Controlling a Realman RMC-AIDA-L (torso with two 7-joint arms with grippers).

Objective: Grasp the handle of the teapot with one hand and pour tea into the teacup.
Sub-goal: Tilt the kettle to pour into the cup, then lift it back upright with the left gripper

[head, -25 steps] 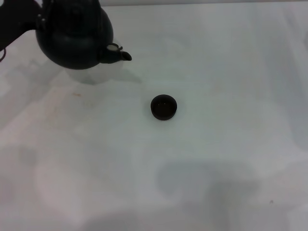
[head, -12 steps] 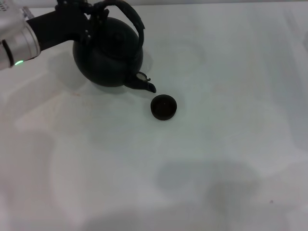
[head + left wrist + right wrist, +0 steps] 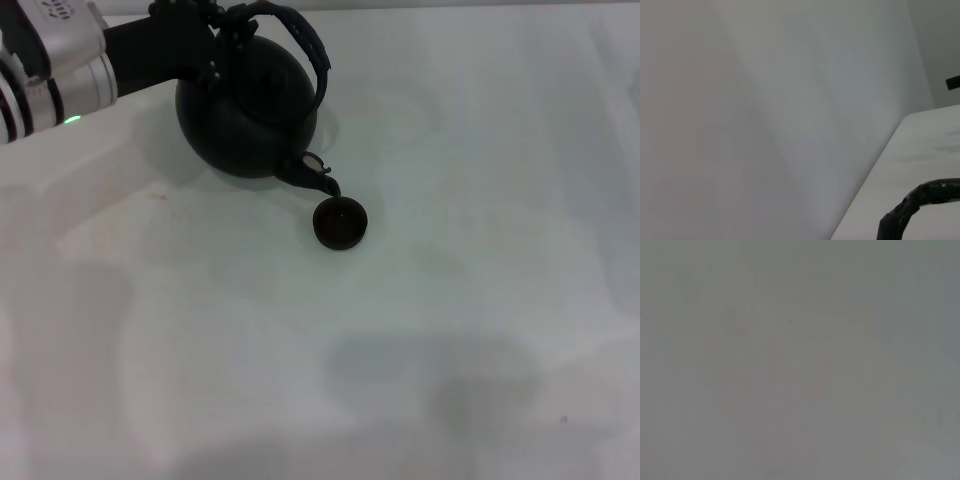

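Inspector: The teapot (image 3: 248,112) hangs tilted from the left gripper (image 3: 215,30), which is clenched on the handle (image 3: 305,45) where it meets the pot on the side away from the spout. The spout (image 3: 315,180) points down and away from the jaws, its tip just above the near rim of the teacup (image 3: 340,222).

Aide: Risks?

Inspector: The spout sits over the rim, not the centre. In my judgement a stream could strike the edge and run onto the counter (image 3: 450,300). The cup is small and light-looking, so a dipping spout may knock it aside.

Aide: And the grip?

Inspector: It is off to one end of a thin handle, so the pot could swing and overshoot.

Aide: The right gripper?

Inspector: Not seen from any camera.
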